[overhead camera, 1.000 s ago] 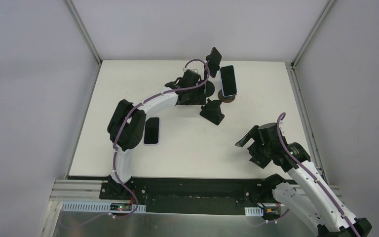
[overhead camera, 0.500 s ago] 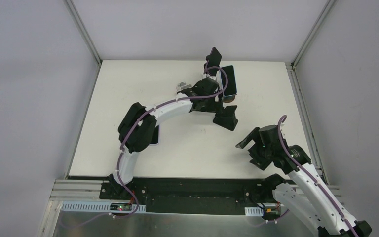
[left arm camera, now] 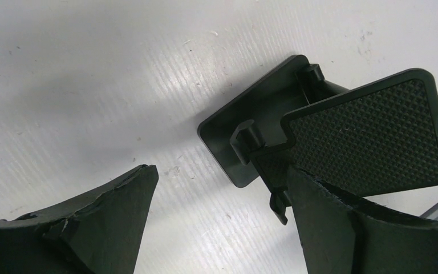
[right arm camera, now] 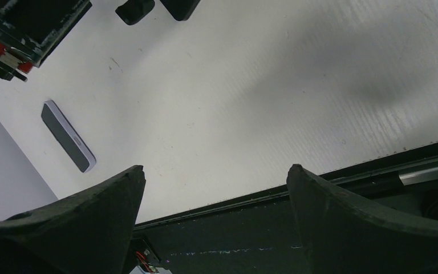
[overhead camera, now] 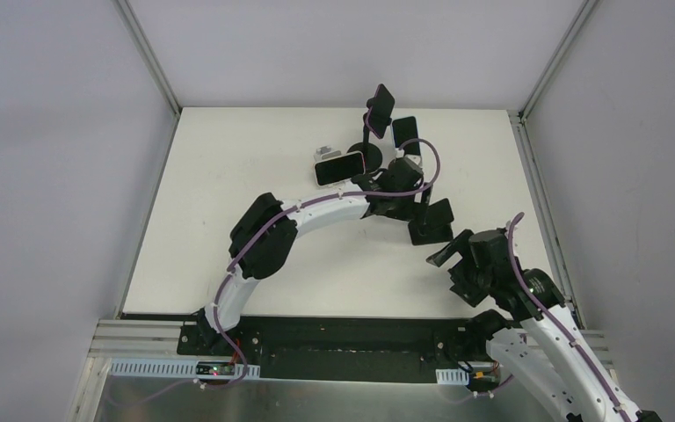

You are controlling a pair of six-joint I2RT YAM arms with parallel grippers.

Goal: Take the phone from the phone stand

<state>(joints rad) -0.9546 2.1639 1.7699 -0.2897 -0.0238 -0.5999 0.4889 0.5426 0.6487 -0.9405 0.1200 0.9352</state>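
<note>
Three phones sit on stands at the back of the table: a dark phone (overhead camera: 381, 105) on a black pole stand (overhead camera: 371, 160), a light-edged phone (overhead camera: 404, 130) just right of it, and a pink-cased phone (overhead camera: 339, 167) lying sideways on a small stand. My left gripper (overhead camera: 431, 221) is open and empty, low over the table right of centre. In the left wrist view it (left arm camera: 219, 169) is beside an empty black folding stand (left arm camera: 251, 137) with a textured pad, next to the right finger. My right gripper (overhead camera: 446, 251) (right arm camera: 215, 166) is open and empty near the front edge.
A fourth phone (right arm camera: 68, 137) lies flat on the table at the left; in the top view my left arm's elbow (overhead camera: 259, 236) hides it. The table's black front rail (right arm camera: 296, 188) runs under my right gripper. Frame posts stand at the back corners.
My left arm has swung right and nearer, from beside the pole stand to right of centre, uncovering the sideways pink-cased phone and hiding the flat one. My right gripper has shifted slightly right.
</note>
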